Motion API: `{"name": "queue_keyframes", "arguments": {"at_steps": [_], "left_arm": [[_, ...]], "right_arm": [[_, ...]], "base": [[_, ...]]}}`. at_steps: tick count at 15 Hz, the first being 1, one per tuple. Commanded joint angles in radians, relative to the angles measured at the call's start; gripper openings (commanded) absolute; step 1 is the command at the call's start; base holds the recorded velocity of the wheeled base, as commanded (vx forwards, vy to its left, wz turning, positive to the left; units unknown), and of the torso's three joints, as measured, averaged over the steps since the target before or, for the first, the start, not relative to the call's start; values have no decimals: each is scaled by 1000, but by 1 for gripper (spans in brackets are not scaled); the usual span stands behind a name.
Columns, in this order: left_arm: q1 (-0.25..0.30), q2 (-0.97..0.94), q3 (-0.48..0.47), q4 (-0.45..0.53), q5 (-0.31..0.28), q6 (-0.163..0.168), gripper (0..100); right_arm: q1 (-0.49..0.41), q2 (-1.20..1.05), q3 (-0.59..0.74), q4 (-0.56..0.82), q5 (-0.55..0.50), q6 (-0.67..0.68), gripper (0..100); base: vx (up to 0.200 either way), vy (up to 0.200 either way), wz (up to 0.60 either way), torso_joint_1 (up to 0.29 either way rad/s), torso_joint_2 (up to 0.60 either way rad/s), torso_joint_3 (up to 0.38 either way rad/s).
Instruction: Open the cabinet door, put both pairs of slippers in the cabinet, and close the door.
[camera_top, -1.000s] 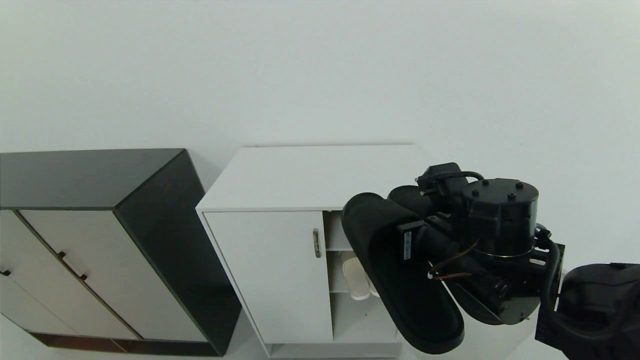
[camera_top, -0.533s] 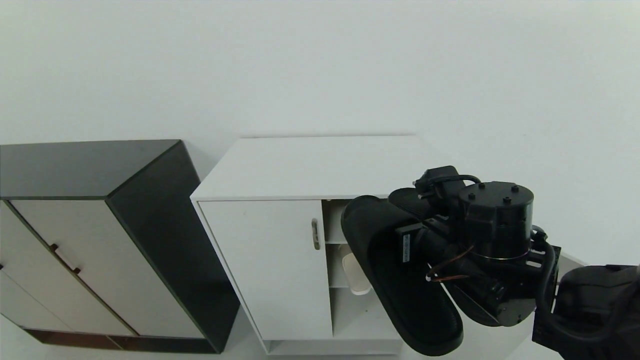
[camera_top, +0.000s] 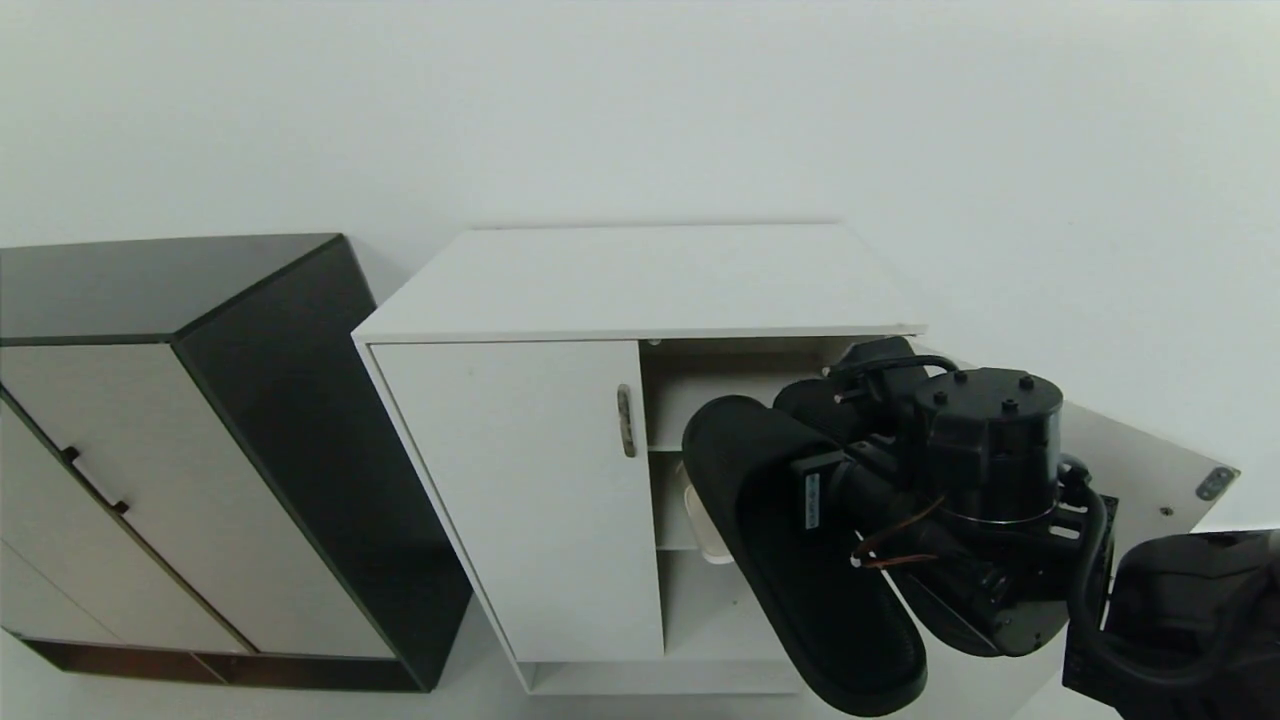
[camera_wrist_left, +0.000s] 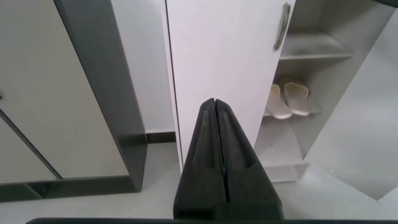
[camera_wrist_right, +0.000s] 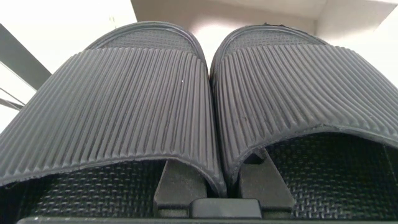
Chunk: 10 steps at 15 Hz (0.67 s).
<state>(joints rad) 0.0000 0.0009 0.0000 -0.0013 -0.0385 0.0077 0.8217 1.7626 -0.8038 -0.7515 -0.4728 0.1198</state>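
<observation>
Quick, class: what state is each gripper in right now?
Left gripper: closed, empty.
Right gripper: closed on the black slippers.

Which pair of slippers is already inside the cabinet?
The pale pair, lying side by side on the middle shelf of the white cabinet. The black pair is outside it, held by the right gripper.

I see the white cabinet against the wall. Its left door is shut, with the handle at that door's inner edge, and its right door is swung wide open. The open half shows 3 compartments. Pale slippers sit at the left end of the middle shelf, partly hidden. My right gripper holds 2 black slippers side by side in front of that opening. A dark cabinet stands just beside the white cabinet's left side.
</observation>
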Motion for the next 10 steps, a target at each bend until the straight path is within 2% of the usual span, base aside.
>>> {"name": "queue_keyframes", "arguments": {"at_steps": [1, 10], "left_arm": [[0, 1, 0, 0, 0, 0, 0], [0, 1, 0, 0, 0, 0, 0]], "right_arm": [[1, 2, 2, 0, 0, 0, 0], [1, 14, 8, -12, 0, 0, 0]], "base": [[0, 0, 0, -203, 510, 310], [0, 0, 0, -163, 483, 322]]}}
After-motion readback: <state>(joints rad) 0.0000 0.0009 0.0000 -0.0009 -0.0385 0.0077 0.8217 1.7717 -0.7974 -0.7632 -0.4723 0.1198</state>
